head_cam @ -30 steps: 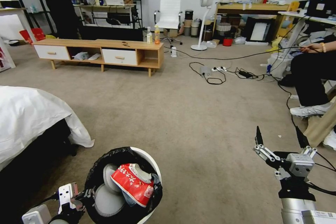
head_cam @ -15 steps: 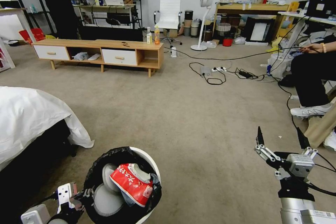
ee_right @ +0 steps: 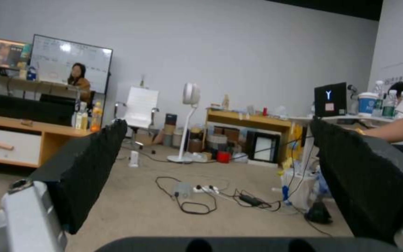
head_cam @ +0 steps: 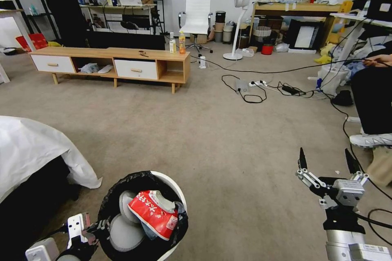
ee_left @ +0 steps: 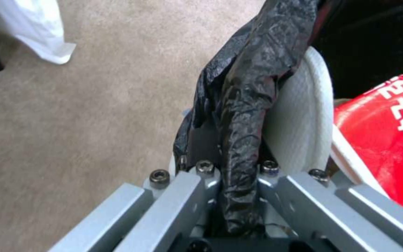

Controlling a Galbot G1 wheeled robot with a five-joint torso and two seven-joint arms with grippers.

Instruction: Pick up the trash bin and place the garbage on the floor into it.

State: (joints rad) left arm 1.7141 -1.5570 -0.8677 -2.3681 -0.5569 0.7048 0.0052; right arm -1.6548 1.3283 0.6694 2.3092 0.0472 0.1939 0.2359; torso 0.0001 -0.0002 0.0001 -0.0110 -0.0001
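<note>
The left gripper (ee_left: 229, 182) is clamped on the rim of the trash bin (head_cam: 173, 185), its jaws pinching a fold of the black bag liner (ee_left: 248, 87) against the white plastic wall, and it carries the bin low at the robot's left front, clear of the white bedsheet (head_cam: 32, 147) beside it. A red-white snack wrapper (head_cam: 153, 212) lies on top inside the bin, resting over the white inner flaps (head_cam: 122, 232). The right gripper (head_cam: 325, 163) hangs to the right front with its two black fingers (ee_right: 89, 164) spread wide and nothing between them. Compared with a second ago both grippers and the bin sit at the same spots in the head view, while the whole room has slid: the wooden cabinet (head_cam: 110, 63), the power strip and cables (head_cam: 255, 85) and the seated person's shoe (head_cam: 371, 138) have all shifted, so the camera has moved with the robot, not the things. That reads as the base driving or turning with the bin in hand, probably hunting for more garbage. The stretch of floor (head_cam: 212, 138) ahead shows no litter I can make out but a small white scrap, so the pick-up work looks largely done.
</note>
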